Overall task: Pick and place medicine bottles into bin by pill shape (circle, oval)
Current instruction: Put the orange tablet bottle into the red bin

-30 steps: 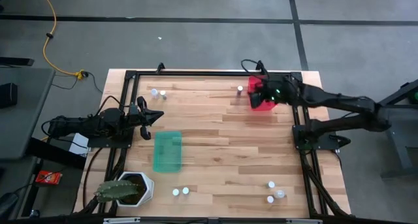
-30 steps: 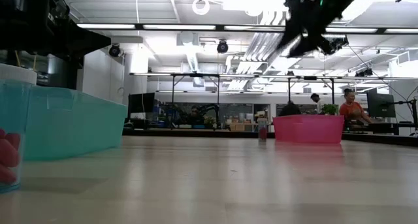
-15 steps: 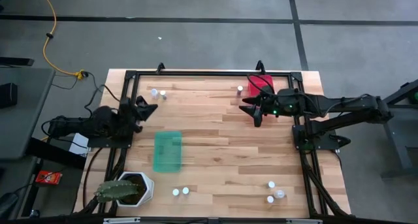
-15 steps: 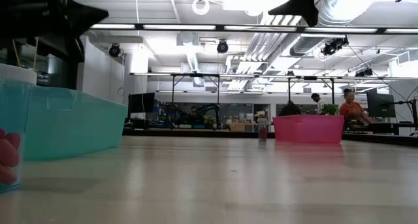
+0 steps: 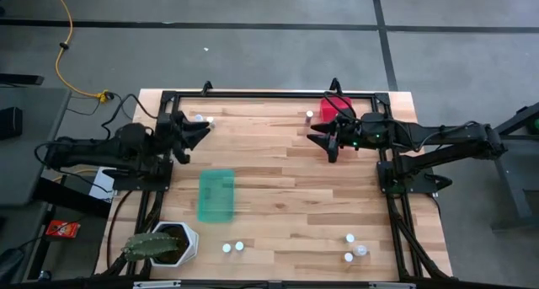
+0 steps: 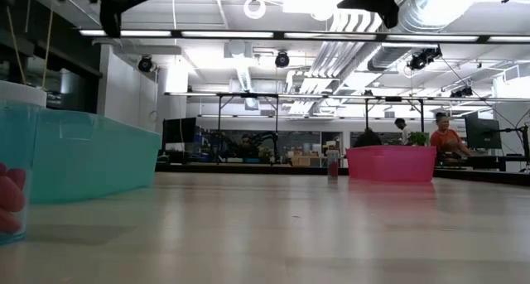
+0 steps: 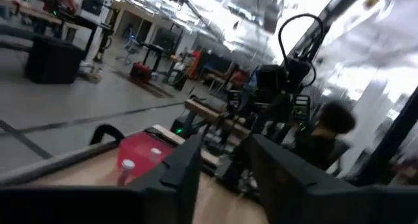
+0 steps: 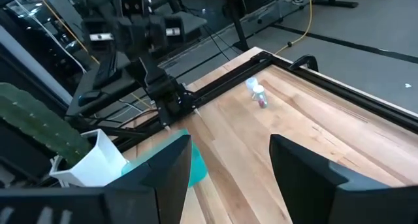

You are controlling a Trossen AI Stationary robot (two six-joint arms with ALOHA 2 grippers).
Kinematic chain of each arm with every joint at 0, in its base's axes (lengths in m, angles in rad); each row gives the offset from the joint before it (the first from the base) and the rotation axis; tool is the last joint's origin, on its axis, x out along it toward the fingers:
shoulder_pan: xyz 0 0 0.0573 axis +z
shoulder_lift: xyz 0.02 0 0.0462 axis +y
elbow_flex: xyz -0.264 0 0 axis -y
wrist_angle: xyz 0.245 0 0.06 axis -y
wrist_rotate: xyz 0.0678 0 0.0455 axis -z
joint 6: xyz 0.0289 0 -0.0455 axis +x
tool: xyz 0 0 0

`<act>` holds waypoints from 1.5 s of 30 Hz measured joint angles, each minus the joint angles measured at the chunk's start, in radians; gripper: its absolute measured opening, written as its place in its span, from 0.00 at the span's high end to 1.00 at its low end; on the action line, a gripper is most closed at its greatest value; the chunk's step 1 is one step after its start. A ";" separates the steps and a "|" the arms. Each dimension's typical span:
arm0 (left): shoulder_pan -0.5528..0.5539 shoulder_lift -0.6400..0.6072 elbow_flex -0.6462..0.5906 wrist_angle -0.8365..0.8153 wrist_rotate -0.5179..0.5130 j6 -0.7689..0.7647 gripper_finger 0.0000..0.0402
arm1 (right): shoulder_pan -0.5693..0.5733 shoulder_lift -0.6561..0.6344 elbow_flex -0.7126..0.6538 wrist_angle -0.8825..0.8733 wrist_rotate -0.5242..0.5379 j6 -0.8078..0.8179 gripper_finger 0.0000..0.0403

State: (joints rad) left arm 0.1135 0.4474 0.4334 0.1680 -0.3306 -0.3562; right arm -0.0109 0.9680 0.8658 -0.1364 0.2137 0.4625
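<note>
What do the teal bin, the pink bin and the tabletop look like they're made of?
The teal bin looks like translucent plastic: the wood shows faintly through it. The pink bin seems plastic too, smooth and thin-walled. The tabletop looks like light wooden planks with visible joints.

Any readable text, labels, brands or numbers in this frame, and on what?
None can be read.
Medicine bottles: any labels too small to read.
Small red packet on the floor left of the table: print too small to read.
Pink bin and teal bin: no markings visible.
</note>
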 joint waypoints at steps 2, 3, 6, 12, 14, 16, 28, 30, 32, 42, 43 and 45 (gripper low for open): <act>0.000 0.056 0.065 -0.021 -0.003 0.050 0.60 | 0.000 0.000 0.000 0.000 -0.015 0.000 0.50; 0.000 0.080 0.092 -0.030 -0.003 0.067 0.57 | 0.000 0.000 0.000 0.000 -0.021 -0.002 0.50; 0.000 0.139 0.149 -0.035 0.019 0.102 0.52 | 0.000 0.000 0.000 0.002 -0.024 -0.032 0.50; 0.000 0.190 0.175 -0.038 0.093 0.124 0.51 | 0.000 0.000 0.000 0.049 -0.024 -0.085 0.50; 0.000 0.200 0.175 -0.038 0.093 0.124 0.51 | 0.000 0.000 0.000 0.049 -0.024 -0.103 0.50; 0.000 0.207 0.175 -0.038 0.093 0.124 0.51 | 0.000 0.000 0.001 0.047 -0.039 -0.075 0.50; 0.000 0.221 0.175 -0.036 0.063 0.124 0.50 | 0.348 0.229 0.285 -0.669 -0.265 0.418 0.50; 0.000 0.224 0.175 -0.037 0.059 0.124 0.50 | 0.433 0.288 0.325 -0.775 -0.265 0.538 0.50; 0.000 0.225 0.175 -0.037 0.058 0.124 0.50 | 0.514 0.344 0.346 -0.849 -0.256 0.679 0.50; 0.000 0.236 0.175 -0.038 0.058 0.124 0.50 | 0.746 0.630 0.349 -0.719 -0.437 1.402 0.50; 0.000 0.237 0.175 -0.038 0.058 0.124 0.50 | 0.756 0.651 0.349 -0.670 -0.454 1.436 0.50; 0.000 0.236 0.175 -0.037 0.058 0.126 0.50 | 0.773 0.689 0.350 -0.576 -0.463 1.494 0.50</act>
State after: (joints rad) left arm 0.1135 0.6838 0.6086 0.1305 -0.2726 -0.2305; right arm 0.7619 1.6569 1.2160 -0.7125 -0.2491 1.9565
